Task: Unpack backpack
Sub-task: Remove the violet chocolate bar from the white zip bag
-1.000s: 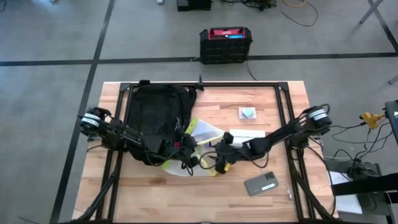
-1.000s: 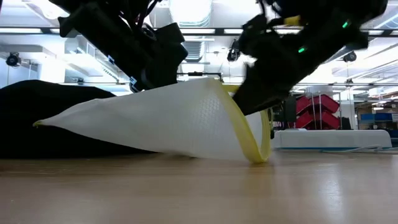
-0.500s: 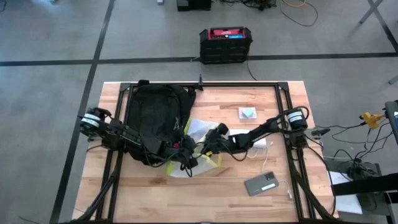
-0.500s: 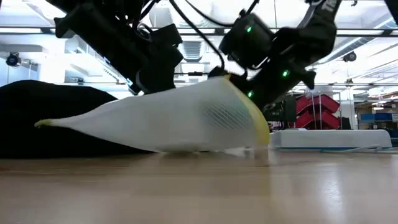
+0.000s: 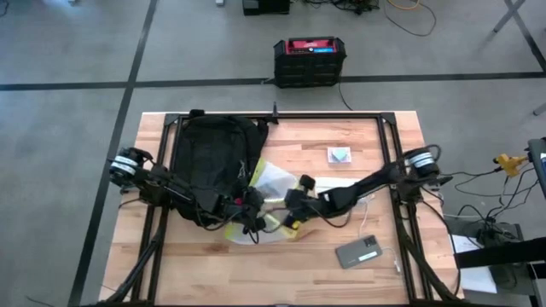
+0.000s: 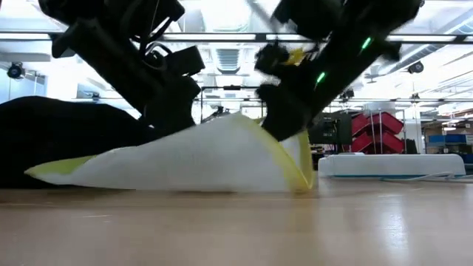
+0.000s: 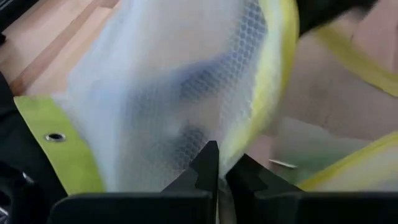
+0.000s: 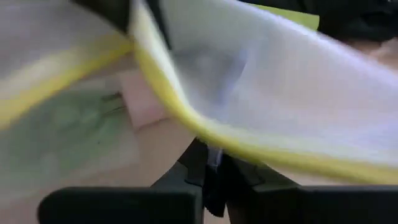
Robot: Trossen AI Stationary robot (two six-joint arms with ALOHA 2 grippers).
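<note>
Left wrist view puts the nearest matter plainly: the left gripper (image 7: 216, 163) has its two dark fingers pinched together on a translucent mesh pouch (image 7: 174, 93), a soft, honeycomb-patterned bag with a yellow-green border and a small metal eyelet at one corner. In the right wrist view the right gripper (image 8: 208, 163) is likewise closed on a small thin item at the pouch's (image 8: 261, 93) mouth, so only the left arm holds the pouch. From the low view, the pouch (image 6: 199, 159) sags in a wedge, its lower edge on the pale wooden table (image 6: 236, 229) and its yellow rim lifted on the side beneath the green-lit arm. The high view places both grippers meeting at the table's middle, the left gripper (image 5: 247, 207) next to the backpack's open end and the right gripper (image 5: 293, 207) just beside it, with the pouch (image 5: 273, 181) spread between them. The backpack (image 5: 213, 158), soft black fabric, lies flat on the left half of the table, toward its far edge. I judge the step in hand to be drawing the pouch clear of the backpack; the next move likely calls for the right fingers to release so the right arm can swing off empty toward open table. Farther right lie a grey phone (image 5: 362, 252) and a small pale box (image 5: 339, 154).
</note>
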